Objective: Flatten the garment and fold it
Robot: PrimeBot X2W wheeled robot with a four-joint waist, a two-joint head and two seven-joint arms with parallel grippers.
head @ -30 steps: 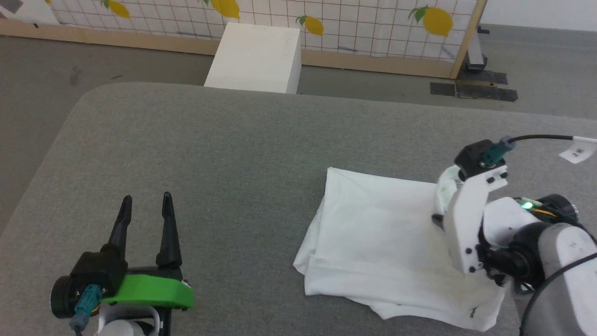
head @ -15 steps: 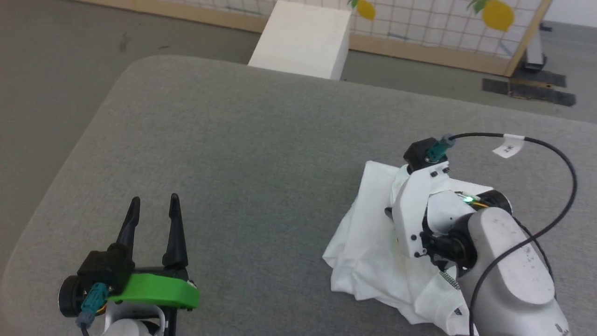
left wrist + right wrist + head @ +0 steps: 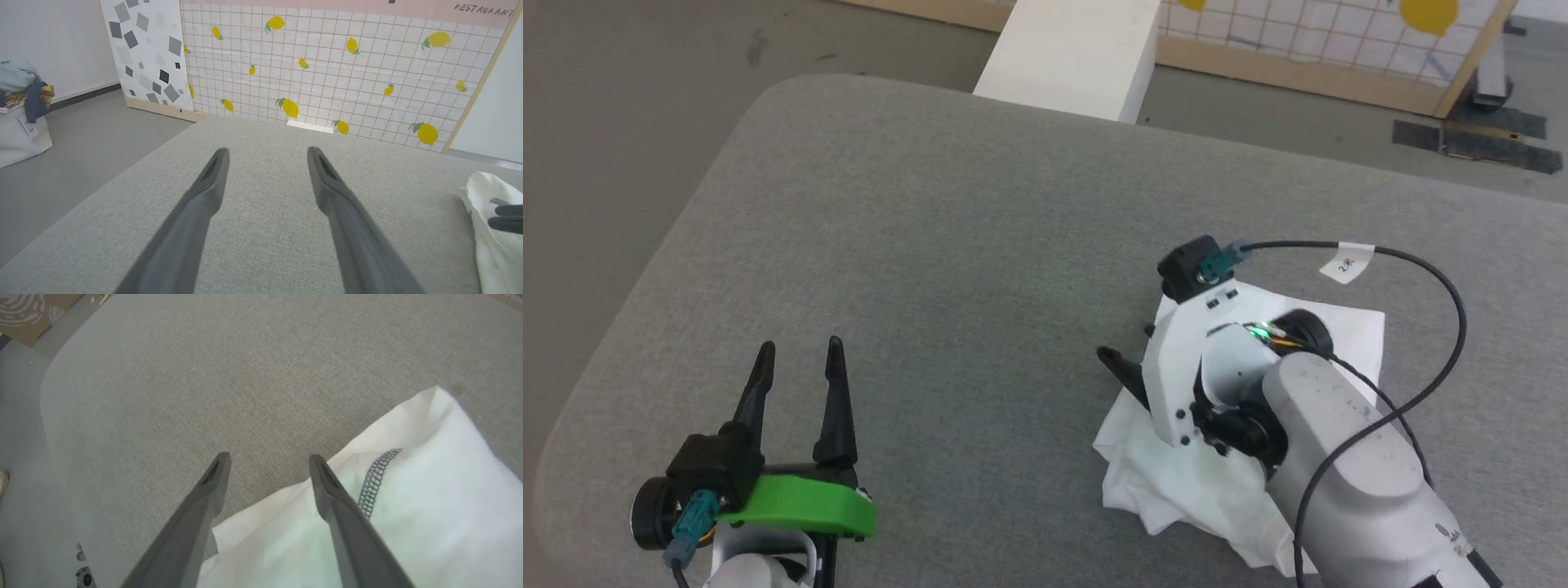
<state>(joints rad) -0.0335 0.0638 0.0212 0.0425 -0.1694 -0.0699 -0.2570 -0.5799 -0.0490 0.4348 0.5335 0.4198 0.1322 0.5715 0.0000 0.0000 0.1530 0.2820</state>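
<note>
The white garment (image 3: pixel 1168 482) lies bunched on the right part of the grey padded table (image 3: pixel 931 245), partly hidden under my right arm. My right gripper (image 3: pixel 1127 345) reaches leftward over the garment's left edge. In the right wrist view this gripper (image 3: pixel 269 457) is open, with the garment (image 3: pixel 408 522) and its dark zigzag stitching (image 3: pixel 374 477) lying beneath the fingers and nothing between them. My left gripper (image 3: pixel 800 345) rests open at the lower left, well apart from the cloth. The left wrist view shows that gripper (image 3: pixel 267 150) over bare table, with the garment (image 3: pixel 486 228) at the far right.
A rigid white box (image 3: pixel 1078 49) stands on the floor beyond the table's far edge, in front of a lemon-patterned screen (image 3: pixel 1339 41). The table's rounded corner (image 3: pixel 768 98) is at the upper left. A white bag of clothes (image 3: pixel 20 118) sits on the floor.
The head camera has tilted and turned. My right arm has swept left across the garment, which went from spread out to bunched beneath it. The left gripper has moved a little.
</note>
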